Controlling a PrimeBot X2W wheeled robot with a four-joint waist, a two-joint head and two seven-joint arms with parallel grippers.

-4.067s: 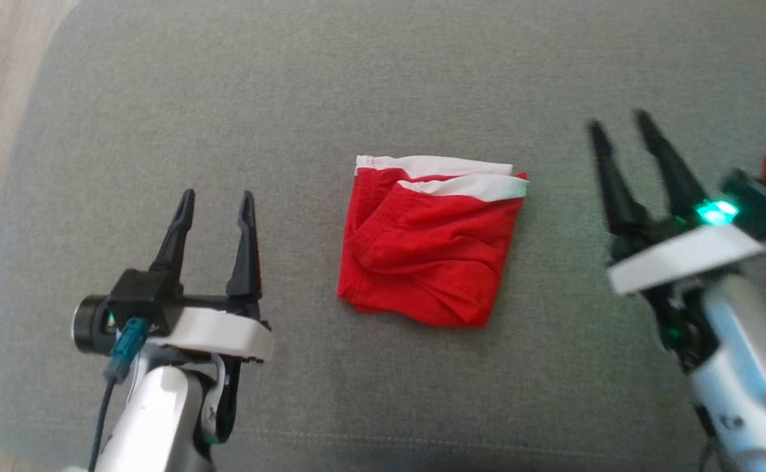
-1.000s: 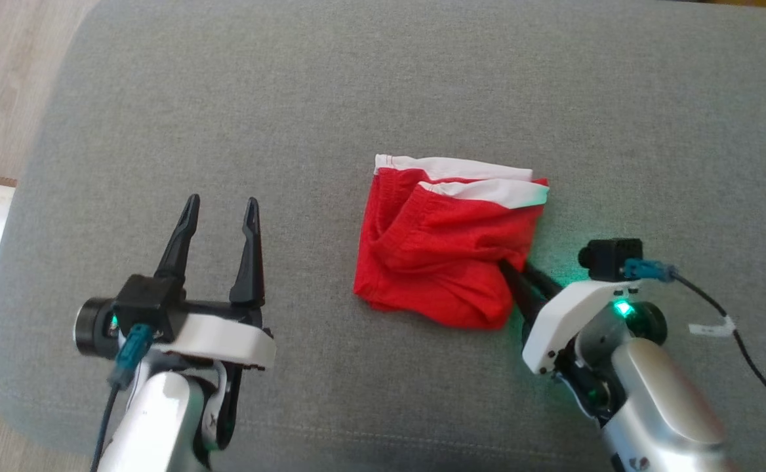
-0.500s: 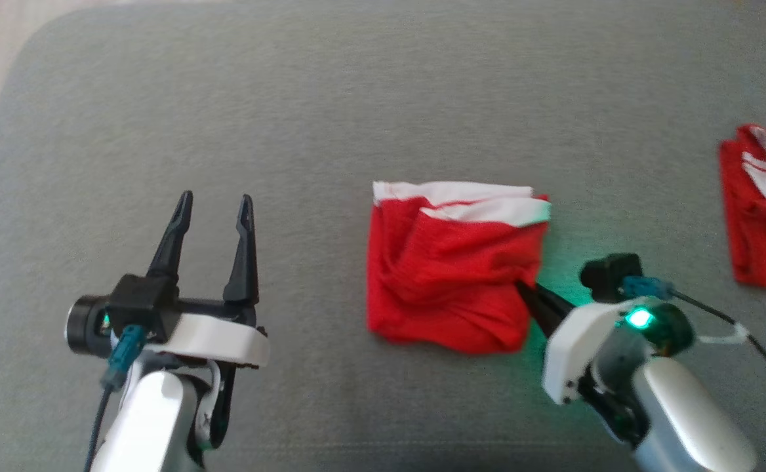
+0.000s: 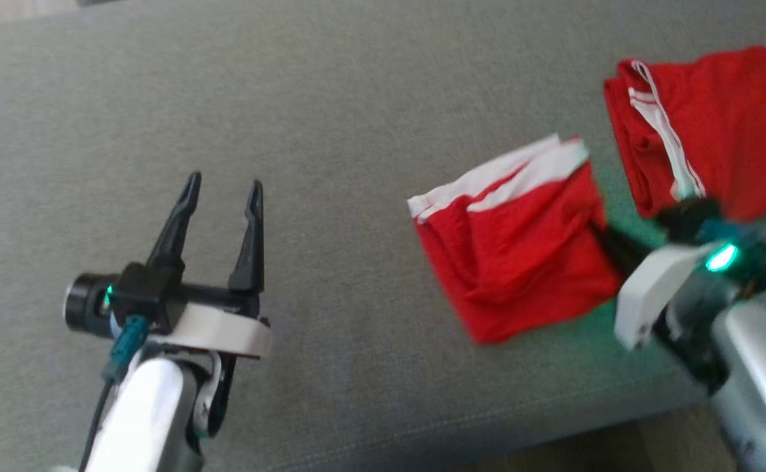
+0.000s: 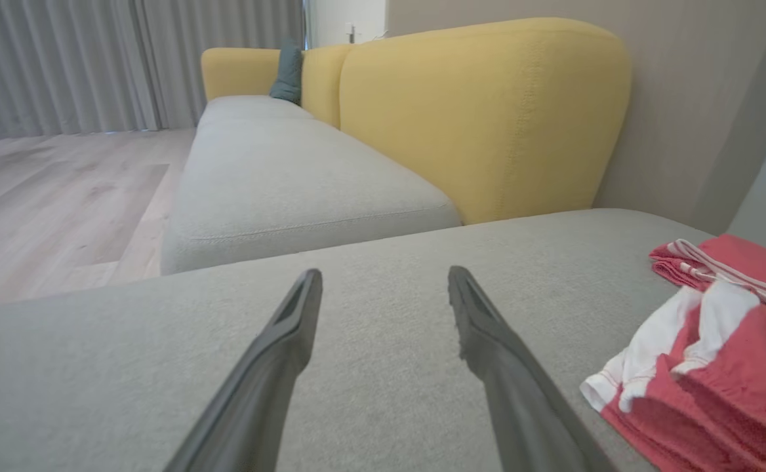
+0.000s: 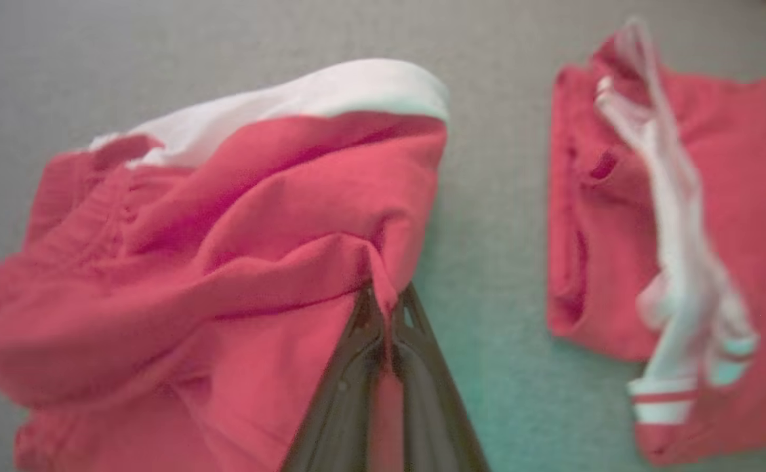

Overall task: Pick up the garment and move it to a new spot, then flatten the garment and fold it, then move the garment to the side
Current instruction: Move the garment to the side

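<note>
Grey fabric of the seat cushion (image 4: 330,98) spreads under both arms in the head view. Farthest left, the left gripper (image 4: 224,180) hangs above the cushion with its two dark fingers (image 4: 174,229) spread wide and nothing between them. The left wrist view shows the same gripper (image 5: 384,274) with only bare grey cloth in the gap. Ahead of this gripper rises a yellow backrest (image 5: 481,111), and off to its left are a wooden floor (image 5: 48,190) and pale curtains (image 5: 61,65).

To the right of the left gripper, well apart from it, lies the garment (image 4: 521,262): folded red shorts with a white waistband, set askew on the cushion, the white band on the side away from the robot. In the left wrist view the garment (image 5: 717,380) sits to the right of the fingers, its white edge the part nearest them.

The right gripper (image 4: 603,236) meets the garment's right edge, its jaws pressed together on a pinch of red cloth. The right wrist view shows this gripper (image 6: 386,301) clamped, with a ridge of fabric caught between the tips and the garment (image 6: 225,262) bunched to the left of and beyond them. Whether the cloth is clear of the cushion cannot be told. A green light glows on the right wrist, which is blurred in the head view.

Beyond and to the right of the right gripper, a second red garment (image 4: 711,124) with white stripes lies on the cushion, near the held one but apart from it, with a strip of grey between them.
</note>
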